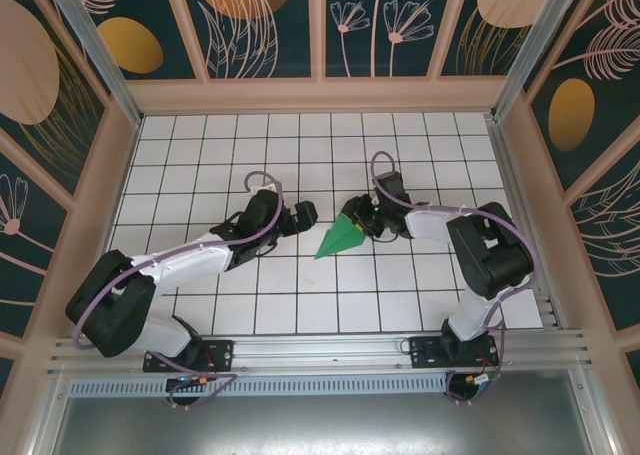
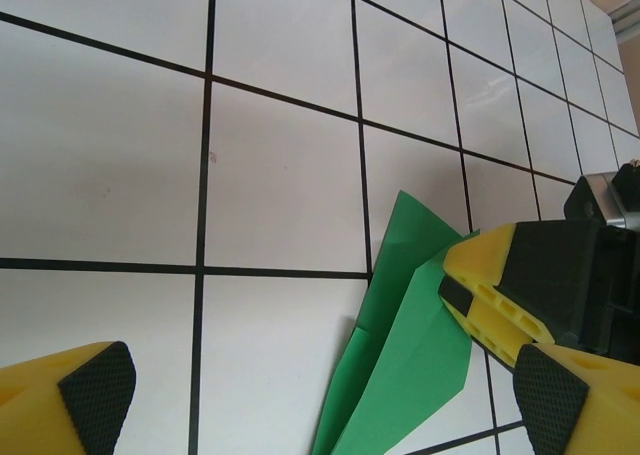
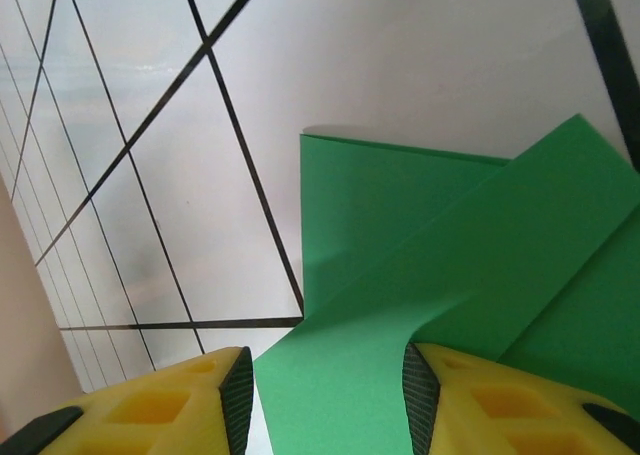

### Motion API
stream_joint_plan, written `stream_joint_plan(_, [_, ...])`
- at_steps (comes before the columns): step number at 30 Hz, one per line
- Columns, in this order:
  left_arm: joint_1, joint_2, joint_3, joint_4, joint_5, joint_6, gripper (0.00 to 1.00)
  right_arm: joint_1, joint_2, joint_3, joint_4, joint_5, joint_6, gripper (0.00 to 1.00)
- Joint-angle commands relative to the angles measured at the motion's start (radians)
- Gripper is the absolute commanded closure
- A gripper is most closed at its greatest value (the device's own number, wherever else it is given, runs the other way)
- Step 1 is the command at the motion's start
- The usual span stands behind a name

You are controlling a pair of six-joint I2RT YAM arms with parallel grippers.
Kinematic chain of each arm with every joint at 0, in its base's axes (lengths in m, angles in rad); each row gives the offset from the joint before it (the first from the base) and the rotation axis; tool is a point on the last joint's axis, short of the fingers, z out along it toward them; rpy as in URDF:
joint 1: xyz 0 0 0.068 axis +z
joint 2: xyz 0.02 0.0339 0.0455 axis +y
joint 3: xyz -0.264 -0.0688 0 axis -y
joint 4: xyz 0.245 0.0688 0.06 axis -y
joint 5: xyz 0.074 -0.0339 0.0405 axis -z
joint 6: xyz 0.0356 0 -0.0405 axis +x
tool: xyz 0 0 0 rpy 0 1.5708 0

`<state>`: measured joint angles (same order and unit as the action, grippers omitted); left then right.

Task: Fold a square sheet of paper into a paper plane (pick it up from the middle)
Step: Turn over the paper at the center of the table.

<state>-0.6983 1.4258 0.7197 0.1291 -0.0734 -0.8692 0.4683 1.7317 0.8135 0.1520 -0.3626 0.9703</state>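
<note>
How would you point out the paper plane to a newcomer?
On the white gridded table, look mid-table between the left gripper and the right gripper. The paper plane lies by the right one: the only bright green, pointed wedge on white tiles.

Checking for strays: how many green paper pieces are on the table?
1: a folded, pointed bright green paper plane on the white tiled table, centre, wide end between the right arm's jaws.

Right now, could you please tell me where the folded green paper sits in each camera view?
Top external: green paper near the table's centre.
Left wrist: paper at bottom edge, right of centre.
Right wrist: paper across right half, reaching bottom edge.
Shared landmark: the black grid lines on the white table.
</note>
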Motion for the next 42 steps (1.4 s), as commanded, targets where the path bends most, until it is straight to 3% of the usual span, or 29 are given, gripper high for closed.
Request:
stream_joint_plan(1, [0.007,0.01,0.008,-0.012,-0.024,0.01,0.01,0.006,-0.008,0.01,-0.071,0.058,0.04,0.53])
stream_joint_plan(7, [0.009,0.02,0.02,-0.023,-0.026,0.027,0.02,0.004,-0.06,0.002,-0.151,0.166,0.075,0.5])
stream_joint_plan(20, [0.01,0.032,0.024,-0.025,-0.019,0.021,0.01,0.009,-0.009,-0.015,0.06,-0.018,0.046,0.53])
stream_joint_plan(30, [0.04,0.065,0.028,0.026,0.076,-0.018,0.02,0.032,-0.029,-0.068,0.189,-0.079,0.03,0.55])
stream_joint_plan(36, [0.108,0.077,-0.016,0.131,0.222,-0.075,0.02,0.07,-0.012,-0.098,0.259,-0.071,0.0,0.64])
stream_joint_plan(42, [0.154,0.1,0.0,0.173,0.349,-0.068,0.02,0.065,-0.041,-0.11,0.291,-0.052,-0.032,0.88])
